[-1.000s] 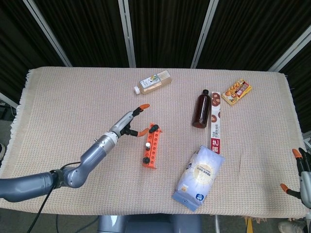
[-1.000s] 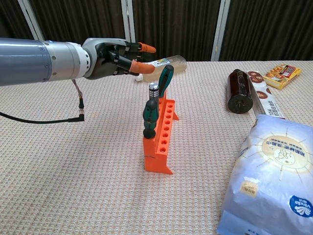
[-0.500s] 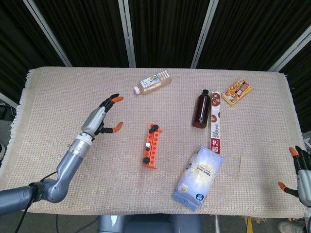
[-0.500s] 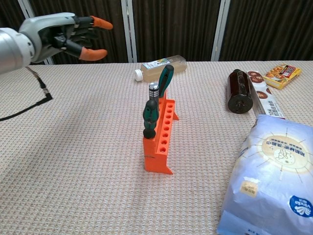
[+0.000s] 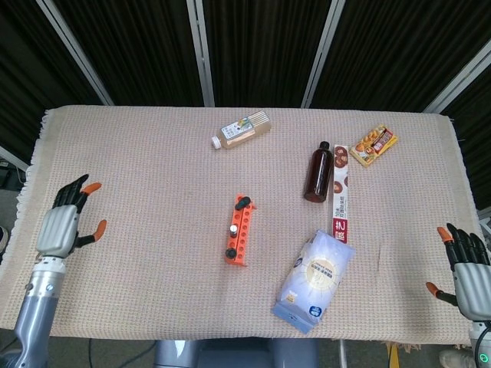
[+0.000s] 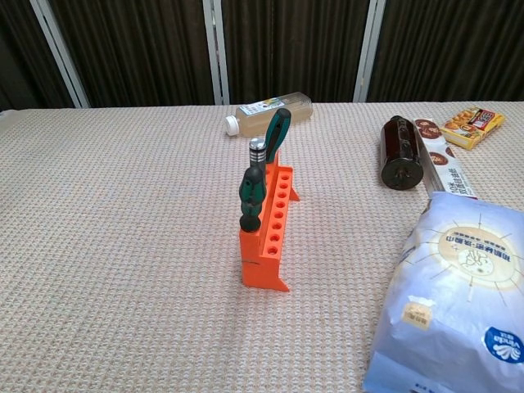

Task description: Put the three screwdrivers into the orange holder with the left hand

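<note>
The orange holder (image 5: 239, 234) (image 6: 271, 230) stands near the middle of the table. Three screwdrivers stand upright in it: a green-handled one (image 6: 277, 131) at the far end, a silver-topped one (image 6: 258, 150) in the middle, and a dark green one (image 6: 250, 201) at the near end. My left hand (image 5: 65, 224) hangs at the table's left edge in the head view, fingers spread, holding nothing. My right hand (image 5: 465, 270) is at the right edge, also spread and empty. Neither hand shows in the chest view.
A pale drink bottle (image 5: 242, 128) lies at the back. A brown bottle (image 5: 318, 172), a long snack box (image 5: 341, 190) and a small snack pack (image 5: 373, 144) lie at the right. A blue-white bag (image 5: 314, 281) lies at the front right.
My left hand has pulled away from the holder, moving left to the table's edge and out of the chest view. The right hand has risen slightly. The screwdrivers stay in the holder.
</note>
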`<state>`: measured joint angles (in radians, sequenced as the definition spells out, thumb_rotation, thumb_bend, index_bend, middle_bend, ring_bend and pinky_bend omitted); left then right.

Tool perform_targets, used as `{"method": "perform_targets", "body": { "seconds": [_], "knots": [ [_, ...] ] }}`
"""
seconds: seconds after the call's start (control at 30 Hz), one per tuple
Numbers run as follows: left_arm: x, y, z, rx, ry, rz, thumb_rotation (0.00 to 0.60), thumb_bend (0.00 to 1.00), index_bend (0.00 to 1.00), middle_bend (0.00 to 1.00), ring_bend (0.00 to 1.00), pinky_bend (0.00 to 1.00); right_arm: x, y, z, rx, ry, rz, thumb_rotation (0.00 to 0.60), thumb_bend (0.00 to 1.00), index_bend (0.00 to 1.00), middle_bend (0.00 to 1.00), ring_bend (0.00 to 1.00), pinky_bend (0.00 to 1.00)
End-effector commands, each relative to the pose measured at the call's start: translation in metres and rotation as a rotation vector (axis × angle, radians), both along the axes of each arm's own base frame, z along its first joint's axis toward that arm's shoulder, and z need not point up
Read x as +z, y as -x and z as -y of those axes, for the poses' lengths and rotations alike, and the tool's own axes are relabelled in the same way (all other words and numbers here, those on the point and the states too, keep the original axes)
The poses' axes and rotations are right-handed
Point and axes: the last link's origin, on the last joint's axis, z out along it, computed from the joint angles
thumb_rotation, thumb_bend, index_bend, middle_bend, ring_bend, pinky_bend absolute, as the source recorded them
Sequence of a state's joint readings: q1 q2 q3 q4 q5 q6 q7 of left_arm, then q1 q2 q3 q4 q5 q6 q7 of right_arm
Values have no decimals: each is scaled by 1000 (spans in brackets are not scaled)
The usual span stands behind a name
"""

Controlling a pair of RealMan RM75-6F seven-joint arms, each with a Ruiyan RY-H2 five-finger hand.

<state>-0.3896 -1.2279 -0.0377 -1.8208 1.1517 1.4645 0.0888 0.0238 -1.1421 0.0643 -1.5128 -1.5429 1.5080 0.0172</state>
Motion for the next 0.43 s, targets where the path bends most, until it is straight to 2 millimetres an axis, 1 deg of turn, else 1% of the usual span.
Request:
{"method": "perform_targets", "body": {
  "seconds": [0.03, 0.07, 0.23, 0.3, 0.43],
  "knots": [
    [10, 19, 39, 18, -43, -14, 600, 385, 166, 0, 0, 0, -5, -6, 4, 33, -16, -4, 600, 0, 0, 0, 0, 0],
    [12, 24, 49, 18, -57, -17, 600, 385, 169, 0, 0, 0, -7, -9, 5, 48, -23, -4, 600, 0, 0, 0, 0, 0],
    [18, 37, 82, 15, -108, -9, 600, 384, 191, 0, 0, 0, -13, -18, 9, 93, -43, -8, 600, 0, 0, 0, 0, 0],
    [18, 41, 91, 15, -116, -11, 600, 383, 192, 0, 0, 0, -15, -20, 11, 100, -49, -10, 600, 0, 0, 0, 0, 0],
    [17, 44, 102, 11, -101, -2, 600, 385, 193, 0, 0, 0, -17, -21, 13, 100, -60, -12, 600, 0, 0, 0, 0, 0]
  ]
}}
